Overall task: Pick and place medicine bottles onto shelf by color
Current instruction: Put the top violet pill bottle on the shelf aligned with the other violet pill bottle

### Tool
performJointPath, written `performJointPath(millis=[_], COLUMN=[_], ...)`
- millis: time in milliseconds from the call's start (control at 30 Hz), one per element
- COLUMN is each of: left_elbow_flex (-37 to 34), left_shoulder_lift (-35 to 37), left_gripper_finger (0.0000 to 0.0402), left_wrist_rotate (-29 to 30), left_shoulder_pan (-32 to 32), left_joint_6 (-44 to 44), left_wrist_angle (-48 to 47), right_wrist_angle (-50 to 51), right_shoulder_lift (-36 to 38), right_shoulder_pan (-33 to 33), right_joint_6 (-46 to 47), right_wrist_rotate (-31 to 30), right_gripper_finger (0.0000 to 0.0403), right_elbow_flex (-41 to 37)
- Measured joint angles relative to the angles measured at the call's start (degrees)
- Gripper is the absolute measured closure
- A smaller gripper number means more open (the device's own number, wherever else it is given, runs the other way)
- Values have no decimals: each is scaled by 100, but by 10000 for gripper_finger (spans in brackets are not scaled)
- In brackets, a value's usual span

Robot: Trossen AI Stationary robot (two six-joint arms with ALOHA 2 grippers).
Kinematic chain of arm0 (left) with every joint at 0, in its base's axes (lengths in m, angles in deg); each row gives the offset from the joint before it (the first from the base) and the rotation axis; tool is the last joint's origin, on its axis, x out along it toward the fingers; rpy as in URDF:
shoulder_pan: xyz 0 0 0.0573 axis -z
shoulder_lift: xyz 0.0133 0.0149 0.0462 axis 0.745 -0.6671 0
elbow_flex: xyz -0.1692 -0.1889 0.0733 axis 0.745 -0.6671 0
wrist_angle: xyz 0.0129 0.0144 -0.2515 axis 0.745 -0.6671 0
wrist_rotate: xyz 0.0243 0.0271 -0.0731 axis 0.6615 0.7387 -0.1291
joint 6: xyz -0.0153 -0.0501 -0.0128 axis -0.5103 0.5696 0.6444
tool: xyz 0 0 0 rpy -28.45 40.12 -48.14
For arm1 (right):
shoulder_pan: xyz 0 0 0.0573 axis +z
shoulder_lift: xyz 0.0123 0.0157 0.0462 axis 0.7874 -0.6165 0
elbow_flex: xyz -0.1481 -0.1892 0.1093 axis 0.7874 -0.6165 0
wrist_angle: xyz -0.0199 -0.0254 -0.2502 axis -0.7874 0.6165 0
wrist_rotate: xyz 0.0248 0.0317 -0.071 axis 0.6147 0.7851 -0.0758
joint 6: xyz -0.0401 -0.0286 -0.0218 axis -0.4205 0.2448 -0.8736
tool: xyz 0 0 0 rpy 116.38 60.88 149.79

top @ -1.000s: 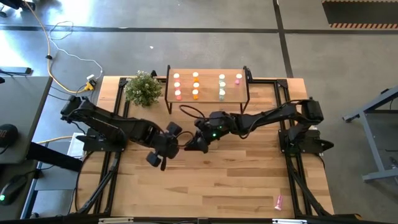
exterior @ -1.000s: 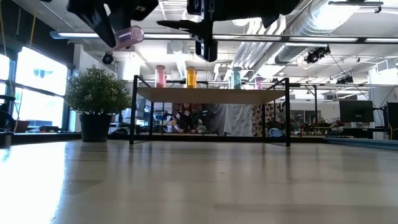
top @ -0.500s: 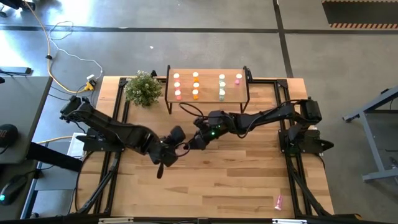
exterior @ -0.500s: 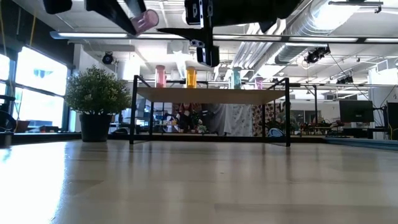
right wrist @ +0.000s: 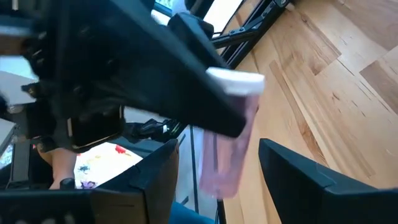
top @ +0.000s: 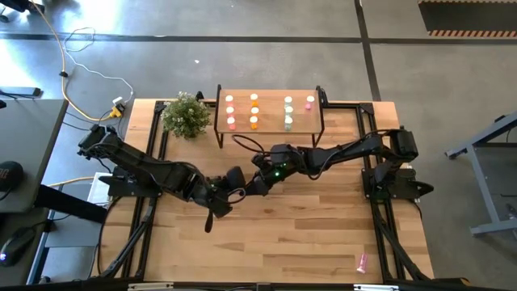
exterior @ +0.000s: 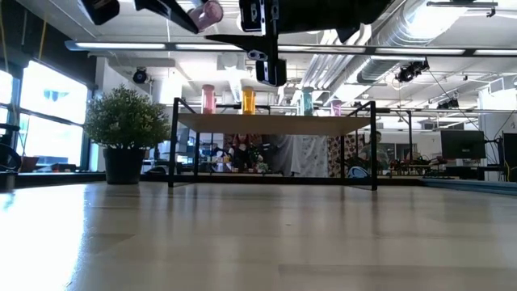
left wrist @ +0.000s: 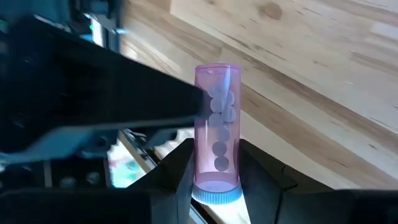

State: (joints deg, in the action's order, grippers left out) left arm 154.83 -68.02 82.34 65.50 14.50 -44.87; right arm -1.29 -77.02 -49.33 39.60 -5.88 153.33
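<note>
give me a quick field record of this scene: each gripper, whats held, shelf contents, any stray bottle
left gripper: shut on pink bottle, raised above mid-table
right gripper: jaws open, empty, facing the left gripper closely, pink bottle between its jaws, untouched
shelf: back of the table, bottles in colour rows: reddish, orange, pale green, one pink
stray bottle: pink, lying near the table's front right corner
plant: left of the shelf

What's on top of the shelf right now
On the shelf, small capped bottles stand in four columns: three pink, three orange, three pale green, one pink. The low view hides those behind each front one.
</note>
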Motion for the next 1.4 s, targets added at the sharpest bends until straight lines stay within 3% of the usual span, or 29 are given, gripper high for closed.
performJointPath(millis=[233, 800, 1133, 1400], left_elbow_flex=[2, 2, 2, 2], left_shoulder_lift=[-2, -2, -2, -2], left_gripper_finger=[302, 302, 299, 247], left_wrist_rotate=[132, 89, 83, 167], left_shoulder_pan=[-2, -9, -7, -7], left_joint_6=[-576, -842, -834, -342], left_wrist_angle=[386, 371, 373, 388], right_wrist_angle=[2, -5, -4, 20], right_shoulder_lift=[0, 4, 7, 7], right_shoulder_pan=[0, -37, -37, -37], right_joint_6=[148, 358, 424, 461], right_wrist_rotate=[42, 133, 136, 67], right_gripper_finger=[203, 310, 318, 320], right_elbow_flex=[0, 0, 0, 0])
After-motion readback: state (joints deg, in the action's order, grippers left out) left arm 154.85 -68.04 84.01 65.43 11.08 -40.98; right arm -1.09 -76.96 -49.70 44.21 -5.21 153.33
